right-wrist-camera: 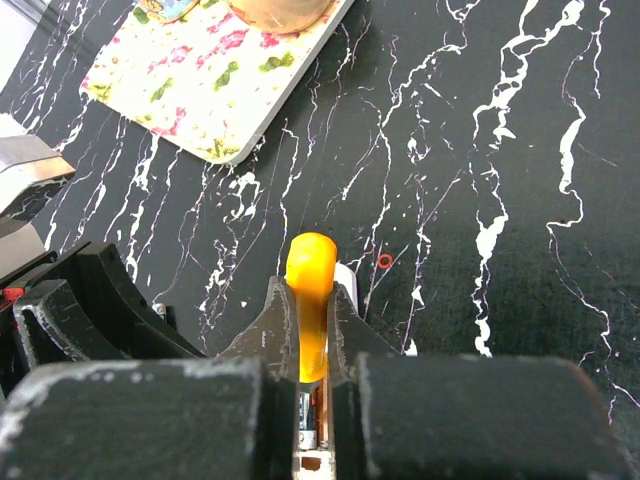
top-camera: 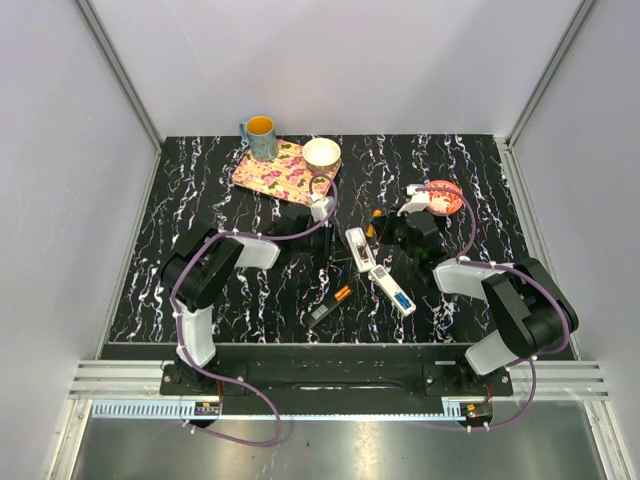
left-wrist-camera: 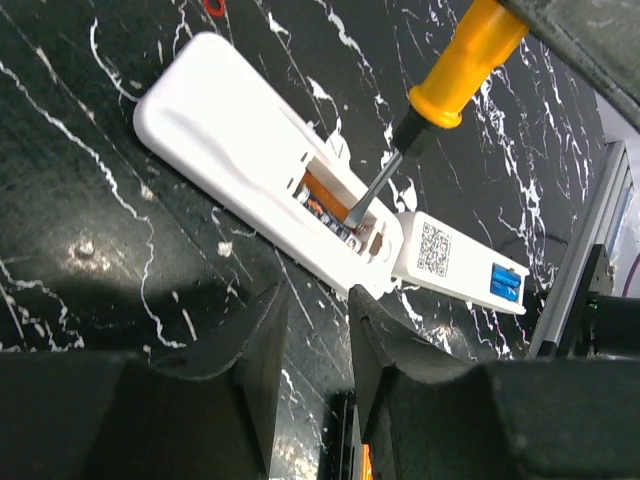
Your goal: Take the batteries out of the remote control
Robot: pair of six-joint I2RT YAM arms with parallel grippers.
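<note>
Left hand (left-wrist-camera: 318,312) fills the near edge of its own wrist view: black fingers (left-wrist-camera: 250,350) stand a narrow gap apart with nothing between them, and the black white-veined marble bench (left-wrist-camera: 90,200) shows through the gap. It hovers just short of the long white plastic remote control (left-wrist-camera: 235,130), facing the side of the open battery bay.

In the top view, two orange cells lie side by side at the end of a dark flat bar (top-camera: 320,313), between the two arms. I read those as still in its bay.

One orange cylindrical battery (left-wrist-camera: 322,190) sits in the bay, lying along the remote's long axis. The blade of the orange-handled screwdriver (left-wrist-camera: 465,65) is dug in at the battery's end nearest the second white remote (left-wrist-camera: 455,262), which butts against the first. That one shows blue batteries (left-wrist-camera: 505,285) in its own bay.

Right hand (right-wrist-camera: 312,335) is pressed together on the screwdriver handle, pinching it firmly, and reaches in from the right side.

My read is we're mid-pry on the orange battery. The tip has to lift that end up out of the bay. The left hand is the nearer free one, and the battery lies just ahead of its fingers, slanting across their line. The risk is that the battery pops free and rolls off across the bench.
</note>
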